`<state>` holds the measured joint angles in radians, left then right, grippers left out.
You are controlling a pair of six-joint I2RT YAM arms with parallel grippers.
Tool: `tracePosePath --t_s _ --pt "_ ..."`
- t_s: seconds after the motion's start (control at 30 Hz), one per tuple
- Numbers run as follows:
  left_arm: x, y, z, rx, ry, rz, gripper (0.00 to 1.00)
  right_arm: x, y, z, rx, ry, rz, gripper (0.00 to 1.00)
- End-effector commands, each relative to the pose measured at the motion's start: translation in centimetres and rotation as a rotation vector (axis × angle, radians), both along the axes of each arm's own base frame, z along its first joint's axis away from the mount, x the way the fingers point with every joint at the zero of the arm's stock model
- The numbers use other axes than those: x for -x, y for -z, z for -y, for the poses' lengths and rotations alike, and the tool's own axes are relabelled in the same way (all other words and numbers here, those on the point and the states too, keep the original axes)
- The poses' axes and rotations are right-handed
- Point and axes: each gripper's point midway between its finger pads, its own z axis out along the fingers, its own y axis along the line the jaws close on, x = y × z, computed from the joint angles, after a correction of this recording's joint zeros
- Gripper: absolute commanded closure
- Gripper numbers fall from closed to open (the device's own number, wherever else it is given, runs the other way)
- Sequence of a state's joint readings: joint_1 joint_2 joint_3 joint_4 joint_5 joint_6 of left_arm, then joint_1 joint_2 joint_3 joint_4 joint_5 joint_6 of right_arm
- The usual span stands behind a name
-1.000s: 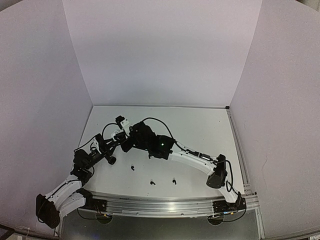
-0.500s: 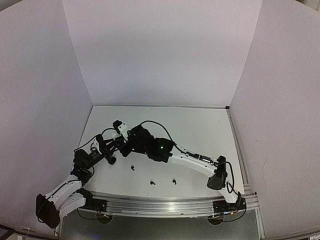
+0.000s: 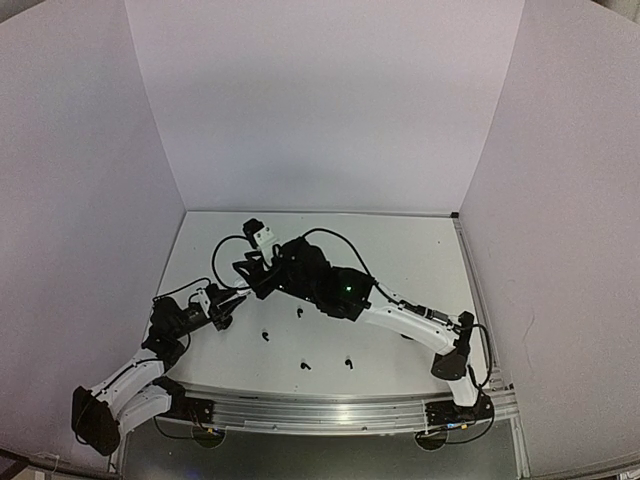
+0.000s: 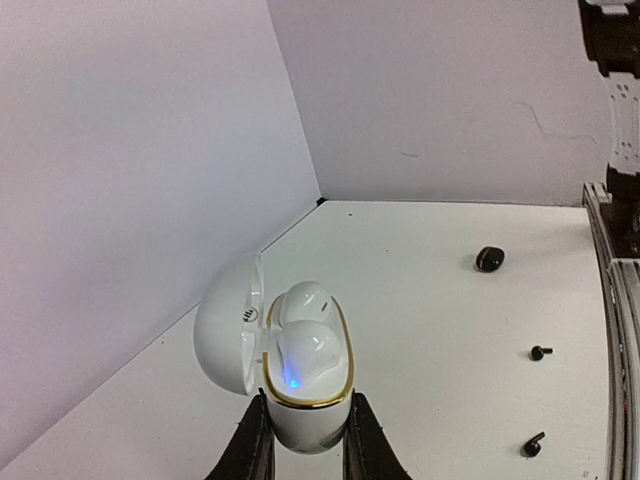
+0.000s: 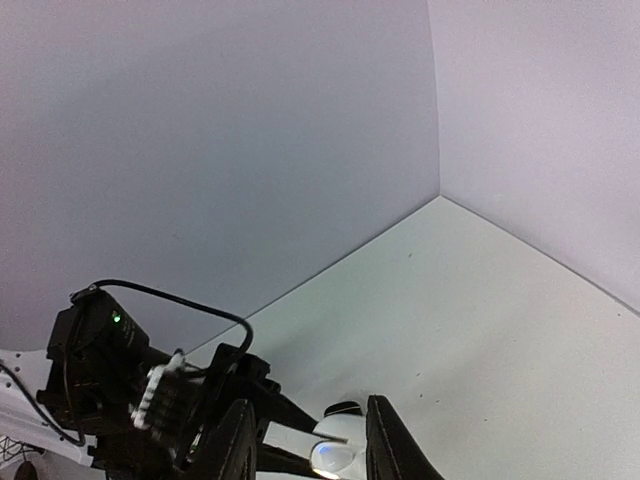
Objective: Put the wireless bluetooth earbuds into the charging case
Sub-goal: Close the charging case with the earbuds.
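the flat white table (image 3: 420, 260) has both grippers over its left side. the left gripper (image 4: 305, 420) clamps the base of the open glossy white gold-rimmed charging case (image 4: 300, 430), with two white plastic earbuds (image 4: 308, 348) seated inside. the right gripper (image 5: 309, 402) hangs above it, jaws spread and empty. small black stemmed earbuds (image 4: 540, 351) lie loose to the right, nearer the front.

White case (image 4: 300, 428) open, upright; 2 white earbuds (image 4: 308, 350) seated inside.

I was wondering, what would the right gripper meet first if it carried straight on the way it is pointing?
Most likely the open white charging case held by the left gripper; it shows between the fingers of the right gripper, though depth is unclear.
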<state>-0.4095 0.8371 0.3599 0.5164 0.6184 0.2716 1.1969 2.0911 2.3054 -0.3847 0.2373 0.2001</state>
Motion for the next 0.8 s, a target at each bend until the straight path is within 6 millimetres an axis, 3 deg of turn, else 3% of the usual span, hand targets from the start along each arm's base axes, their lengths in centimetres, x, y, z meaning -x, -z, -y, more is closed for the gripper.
tracePosePath --t_s 0.0,0.27,0.43,0.63,0.77 --pt "2.3 0.7 0.9 -0.179 0.125 0.227 1.0 -2.1 1.4 0.3 0.015 0.128 -0.012 0.67" --pt "3.8 0.7 1.3 -0.235 0.206 0.338 1.0 -2.2 6.8 -0.6 0.114 0.133 -0.099 0.67" --pt "3.3 0.3 1.3 -0.252 0.189 0.355 1.0 -0.4 9.8 -0.7 0.183 0.052 -0.193 0.67" --pt "1.8 -0.1 1.2 -0.218 0.132 0.263 1.0 1.6 10.5 0.3 0.214 0.005 -0.243 0.67" --pt "1.3 -0.5 1.2 -0.181 0.115 0.188 1.0 2.2 9.8 1.5 0.214 0.012 -0.248 0.67"
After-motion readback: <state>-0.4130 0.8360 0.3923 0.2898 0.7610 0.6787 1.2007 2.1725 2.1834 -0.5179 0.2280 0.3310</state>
